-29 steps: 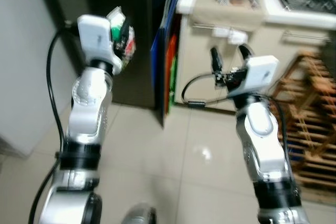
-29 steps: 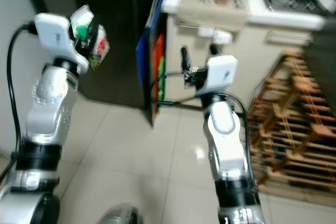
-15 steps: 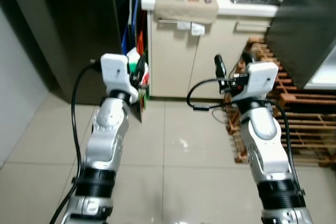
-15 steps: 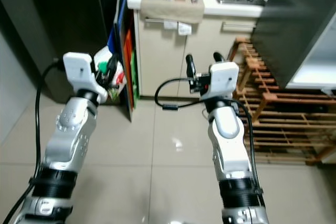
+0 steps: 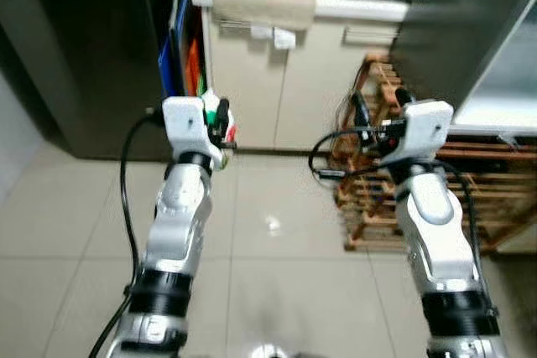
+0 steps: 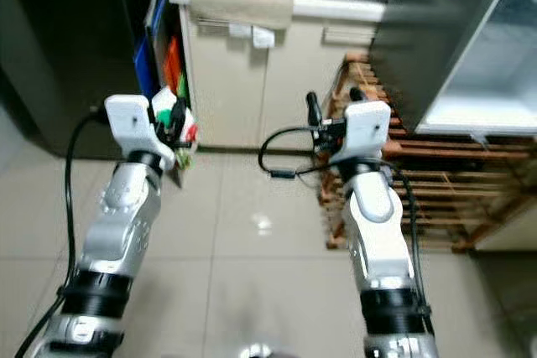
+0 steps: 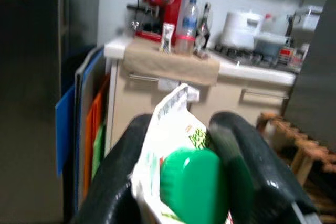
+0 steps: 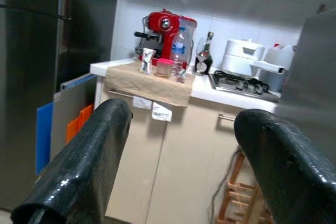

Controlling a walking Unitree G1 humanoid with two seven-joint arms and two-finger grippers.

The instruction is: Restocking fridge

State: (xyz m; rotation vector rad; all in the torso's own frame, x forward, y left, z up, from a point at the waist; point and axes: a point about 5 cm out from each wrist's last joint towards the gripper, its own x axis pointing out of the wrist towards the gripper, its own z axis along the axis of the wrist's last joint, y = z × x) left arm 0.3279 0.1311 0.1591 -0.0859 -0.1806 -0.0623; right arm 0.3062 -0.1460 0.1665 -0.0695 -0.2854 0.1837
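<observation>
My left gripper is shut on a white carton with a green cap, held up in front of my chest; the carton shows green and red print. In the left wrist view both black fingers press the carton's sides. My right gripper is raised at the same height, open and empty, its fingers spread wide. An open fridge door of grey steel stands at the right, with the pale fridge interior beside it.
A beige kitchen counter stands ahead, with a red coffee machine, bottles and a gas hob. Blue and orange boards lean beside a dark cabinet. A wooden slatted rack lies at the right. Beige floor tiles lie below.
The camera has swung to the right: the counter slid left and the fridge door and interior came further into view. Both arms have moved, the carton still held.
</observation>
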